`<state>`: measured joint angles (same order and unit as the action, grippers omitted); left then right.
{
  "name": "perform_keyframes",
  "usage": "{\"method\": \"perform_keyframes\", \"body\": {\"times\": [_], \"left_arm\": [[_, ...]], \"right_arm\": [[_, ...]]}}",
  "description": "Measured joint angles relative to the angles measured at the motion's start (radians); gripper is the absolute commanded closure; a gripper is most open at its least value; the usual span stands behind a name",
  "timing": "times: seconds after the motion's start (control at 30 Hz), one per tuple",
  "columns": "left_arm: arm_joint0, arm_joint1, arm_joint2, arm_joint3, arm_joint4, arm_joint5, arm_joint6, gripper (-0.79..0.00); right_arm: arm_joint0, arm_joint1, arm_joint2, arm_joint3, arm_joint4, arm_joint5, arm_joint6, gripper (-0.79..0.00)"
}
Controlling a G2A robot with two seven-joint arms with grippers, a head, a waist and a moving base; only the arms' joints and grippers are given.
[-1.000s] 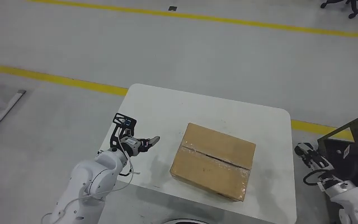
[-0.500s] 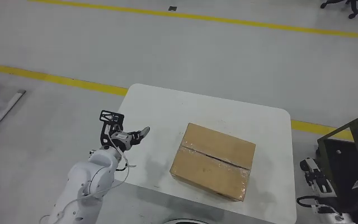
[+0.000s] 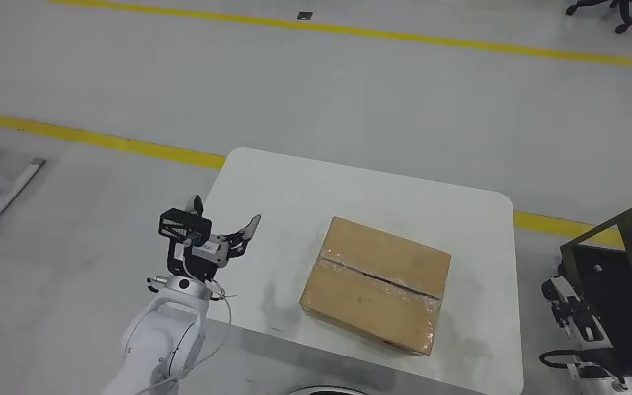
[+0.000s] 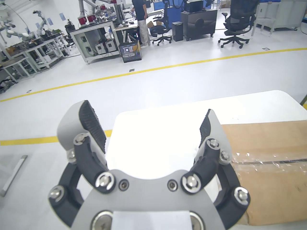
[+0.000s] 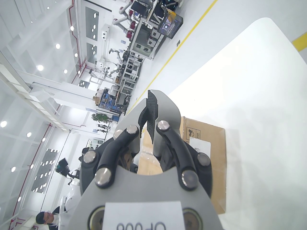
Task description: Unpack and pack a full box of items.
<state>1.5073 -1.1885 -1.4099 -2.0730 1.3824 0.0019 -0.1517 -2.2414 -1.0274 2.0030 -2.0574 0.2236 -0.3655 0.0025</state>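
A closed brown cardboard box [image 3: 375, 284], taped along its top seam, lies on the right half of the white table [image 3: 296, 188]. My left gripper [image 3: 225, 219] hangs over the table's left edge, a good gap away from the box, and points past it. In the left wrist view this gripper [image 4: 147, 116] is open and holds nothing, with the box [image 4: 268, 159] beyond one finger. My right arm [image 3: 573, 316] sits off the table's right edge. The right gripper [image 5: 150, 107] is shut with nothing in it, and the box [image 5: 206, 149] lies past it.
A black frame-like stand [image 3: 602, 257] is on the floor beside the table's right edge, close to the right arm. Bare tabletop lies between the left gripper and the box, and behind the box. Yellow floor lines [image 3: 118, 143] run behind the table.
My left gripper has drawn back from the box toward the table's left edge and turned. The right arm has drawn back a little, off the table's right side.
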Motion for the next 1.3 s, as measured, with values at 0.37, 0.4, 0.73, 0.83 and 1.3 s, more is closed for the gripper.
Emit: {"method": "perform_keyframes", "body": {"times": [0.37,0.4,0.73,0.83,1.3], "left_arm": [[0.047,-0.002,0.0,-0.018,0.075,-0.004,-0.009,-0.785],[0.047,-0.002,-0.002,-0.018,0.063,-0.002,-0.015,-0.785],[0.047,-0.003,-0.007,-0.016,0.049,-0.001,-0.03,-0.785],[0.047,-0.003,-0.007,-0.016,0.049,-0.001,-0.03,-0.785],[0.047,-0.003,-0.007,-0.016,0.049,-0.001,-0.03,-0.785]], "right_arm": [[0.031,-0.015,-0.02,-0.005,-0.04,-0.003,0.067,0.0],[0.033,-0.016,-0.018,-0.004,-0.05,0.004,0.07,0.0],[0.05,-0.031,0.003,-0.014,-0.488,0.129,-0.099,0.0],[0.052,-0.041,-0.018,-0.015,-0.708,0.213,-0.231,0.0],[0.098,-0.065,-0.102,0.053,-1.175,0.469,-0.479,-0.053]]}}
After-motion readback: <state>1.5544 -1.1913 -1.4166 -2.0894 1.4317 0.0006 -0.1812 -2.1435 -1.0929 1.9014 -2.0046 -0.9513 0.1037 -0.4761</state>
